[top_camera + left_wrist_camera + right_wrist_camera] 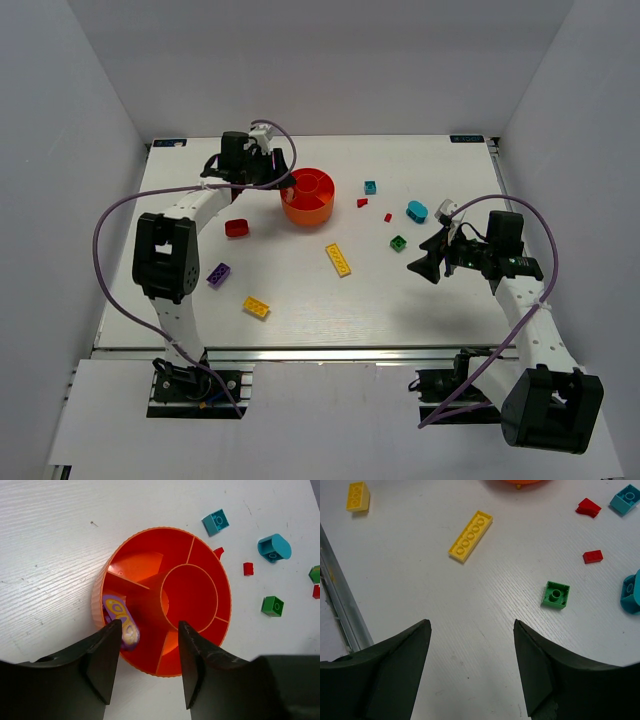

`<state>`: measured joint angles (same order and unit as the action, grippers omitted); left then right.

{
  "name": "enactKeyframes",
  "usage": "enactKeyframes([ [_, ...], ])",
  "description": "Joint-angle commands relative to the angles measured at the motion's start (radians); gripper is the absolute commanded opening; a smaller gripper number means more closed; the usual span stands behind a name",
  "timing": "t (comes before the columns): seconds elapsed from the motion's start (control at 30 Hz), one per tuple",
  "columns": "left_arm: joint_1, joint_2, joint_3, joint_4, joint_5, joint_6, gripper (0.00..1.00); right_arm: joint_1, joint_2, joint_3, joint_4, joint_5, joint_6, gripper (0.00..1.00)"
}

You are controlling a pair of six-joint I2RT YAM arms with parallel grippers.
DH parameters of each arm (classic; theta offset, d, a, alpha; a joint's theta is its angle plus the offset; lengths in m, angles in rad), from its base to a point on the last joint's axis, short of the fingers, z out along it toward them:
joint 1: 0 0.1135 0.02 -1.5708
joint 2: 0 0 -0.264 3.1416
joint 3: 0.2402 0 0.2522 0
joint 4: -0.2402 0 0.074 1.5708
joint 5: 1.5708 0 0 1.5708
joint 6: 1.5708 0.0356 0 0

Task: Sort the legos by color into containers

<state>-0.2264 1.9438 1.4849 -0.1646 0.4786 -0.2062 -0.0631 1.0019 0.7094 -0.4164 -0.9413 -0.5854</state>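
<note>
Now | ribbed round bowl (135, 562), purple brick (122, 622) inside | left jaws apart | right jaws apart

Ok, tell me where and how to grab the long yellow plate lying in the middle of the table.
Grip the long yellow plate across its narrow width, pinching the two long edges near mid-length, coming straight down from above. It lies flat on the table, studs down, so only those thin edges give opposing faces. It sits diagonally, so turn the jaws to match.
</note>
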Motion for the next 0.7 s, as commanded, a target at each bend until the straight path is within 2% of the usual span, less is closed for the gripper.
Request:
enactKeyframes([
  [0.0, -0.007, -0.034, 0.041, 0.002, 0.002, -0.009, 0.60, 0.000, 0.000, 0.022, 0.016, -0.005, -0.010, 0.73],
  [0.13, -0.007, -0.071, 0.052, 0.010, 0.008, -0.022, 0.60, 0.000, 0.000, 0.021, 0.014, -0.005, -0.010, 0.73],
  [0.2, 0.004, -0.114, 0.038, 0.028, -0.004, -0.059, 0.56, 0.000, -0.002, 0.021, 0.013, -0.002, -0.011, 0.73],
  [0.23, 0.013, -0.164, 0.029, 0.034, -0.011, -0.073, 0.52, 0.000, 0.000, 0.021, 0.014, -0.004, -0.011, 0.73],
  [0.27, 0.013, -0.196, 0.020, 0.028, -0.008, -0.096, 0.42, 0.000, -0.002, 0.019, 0.013, -0.004, -0.013, 0.72],
  [0.37, 0.024, -0.342, -0.063, -0.010, -0.067, -0.107, 0.24, -0.001, -0.003, 0.018, 0.013, -0.002, -0.022, 0.72],
  [0.4, 0.024, -0.385, -0.099, -0.018, -0.098, -0.110, 0.15, 0.002, 0.000, 0.018, 0.007, -0.007, -0.033, 0.70],
  [0.43, 0.024, -0.472, -0.185, -0.022, -0.103, -0.114, 0.11, 0.003, 0.000, 0.018, 0.004, -0.008, -0.040, 0.69],
  [0.47, 0.024, -0.514, -0.228, -0.032, -0.109, -0.114, 0.09, 0.003, 0.001, 0.016, 0.001, -0.011, -0.050, 0.68],
  [0.57, 0.024, -0.668, -0.380, -0.107, -0.179, -0.111, 0.06, 0.006, 0.009, 0.013, -0.033, -0.051, -0.103, 0.55],
  [0.6, 0.024, -0.706, -0.412, -0.125, -0.205, -0.110, 0.08, 0.006, 0.012, 0.013, -0.045, -0.079, -0.137, 0.51],
  [0.67, 0.024, -0.794, -0.483, -0.199, -0.277, -0.104, 0.20, 0.017, 0.018, 0.010, -0.071, -0.103, -0.168, 0.50],
])
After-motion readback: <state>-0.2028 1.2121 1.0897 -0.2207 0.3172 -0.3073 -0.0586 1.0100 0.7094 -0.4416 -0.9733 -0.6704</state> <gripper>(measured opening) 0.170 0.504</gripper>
